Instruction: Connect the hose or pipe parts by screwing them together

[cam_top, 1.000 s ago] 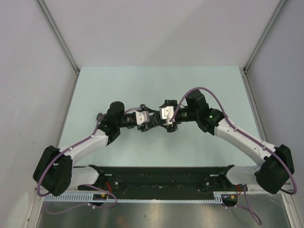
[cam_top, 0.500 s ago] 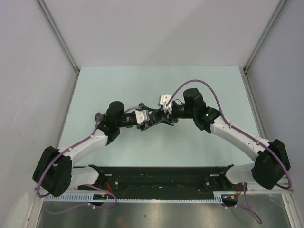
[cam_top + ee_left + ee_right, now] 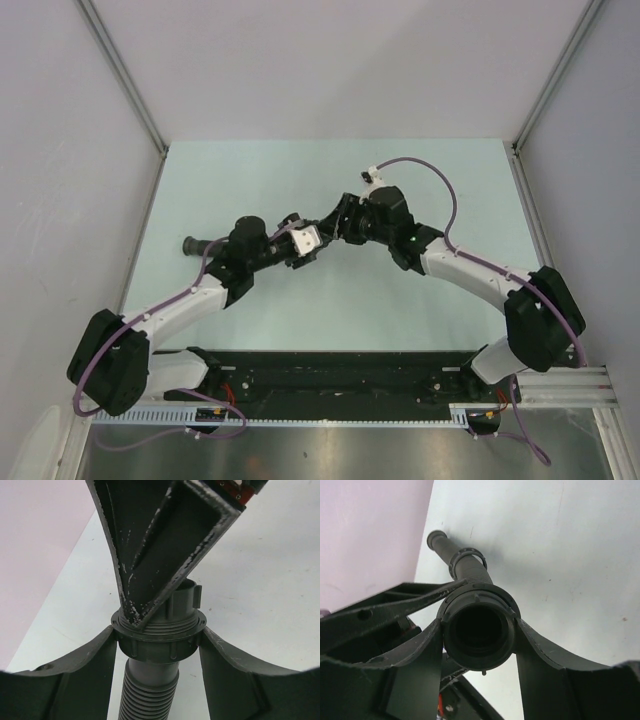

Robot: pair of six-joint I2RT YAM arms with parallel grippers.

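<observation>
Pale green tabletop [image 3: 250, 170] and grey walls [image 3: 330, 60] are framing both arms in the top view. At far left, the free end of the ribbed black tube [image 3: 190, 245] is projecting past the left arm, above the table.

The left gripper [image 3: 159, 640] is gripping this tube. In the left wrist view, its two fingers [image 3: 75, 675] are pressing against opposite sides of the wider collar. The ribbed length [image 3: 150, 690] is passing back between them toward the camera. A finger of the right gripper [image 3: 160, 545] is reaching in from above and overlapping the threaded end beyond the collar.

Right of centre, the right gripper [image 3: 479, 630] is around the ring nut [image 3: 480, 664]. In the right wrist view, its fingers are touching that round open fitting on both sides. The tube is running away behind the nut toward the upper left.
</observation>
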